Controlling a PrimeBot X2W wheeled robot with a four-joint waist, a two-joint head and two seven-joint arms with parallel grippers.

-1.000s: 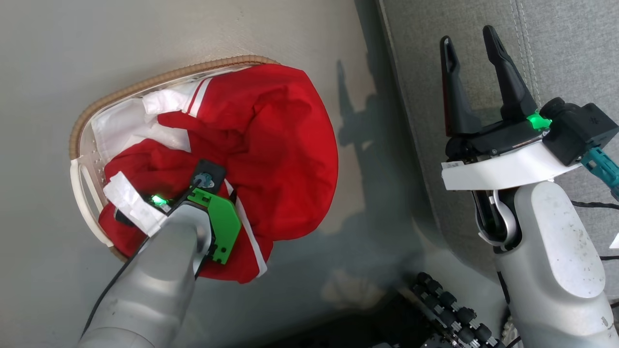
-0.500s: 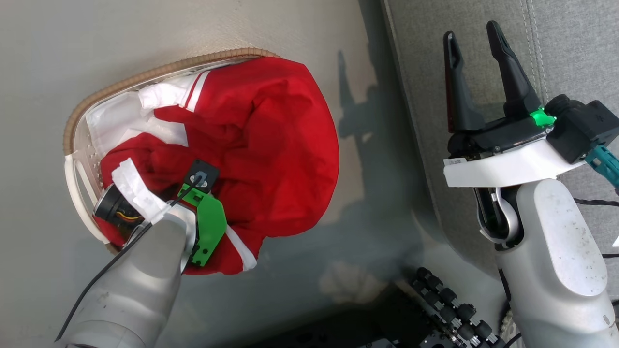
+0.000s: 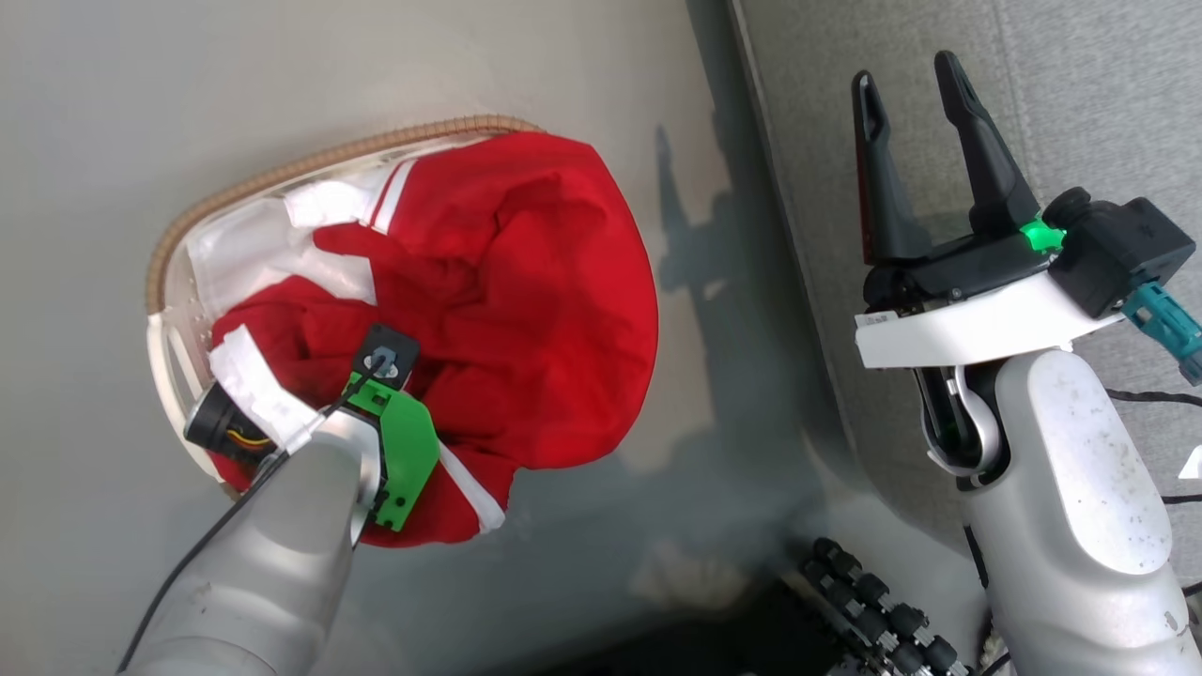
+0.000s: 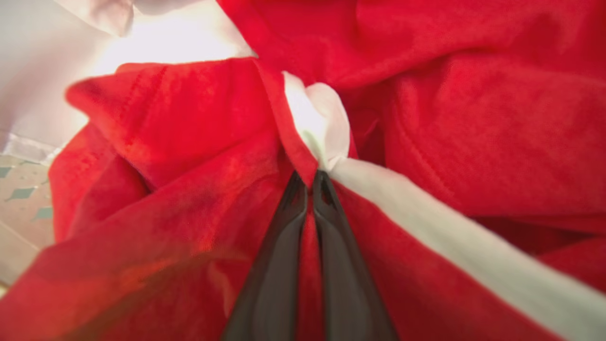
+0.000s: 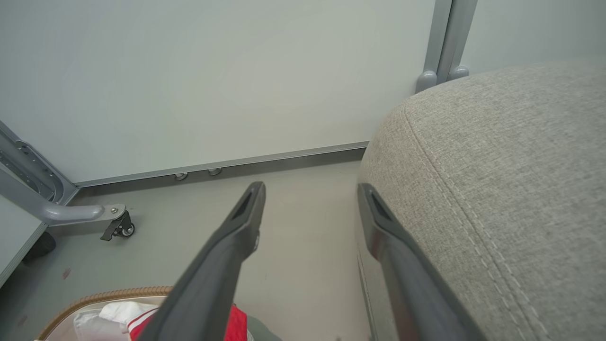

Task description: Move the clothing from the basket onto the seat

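Left fingers (image 4: 279,255) are pinched shut on a clothing (image 3: 526,282) fold inside the basket (image 3: 282,176), likely for lifting out; right fingers (image 3: 984,160) are held wide open, empty, well right of it.

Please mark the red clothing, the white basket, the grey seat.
Red fabric clothing with white stripes (image 3: 535,272): head view, crumpled middle.
White plastic basket (image 3: 470,122), brown woven rim: head view, rim.
Grey fabric seat (image 5: 511,166): right wrist view, top.

Speckled forearm (image 3: 1080,469), green bracket (image 3: 408,455) (right tool (image 3: 908,73) black).
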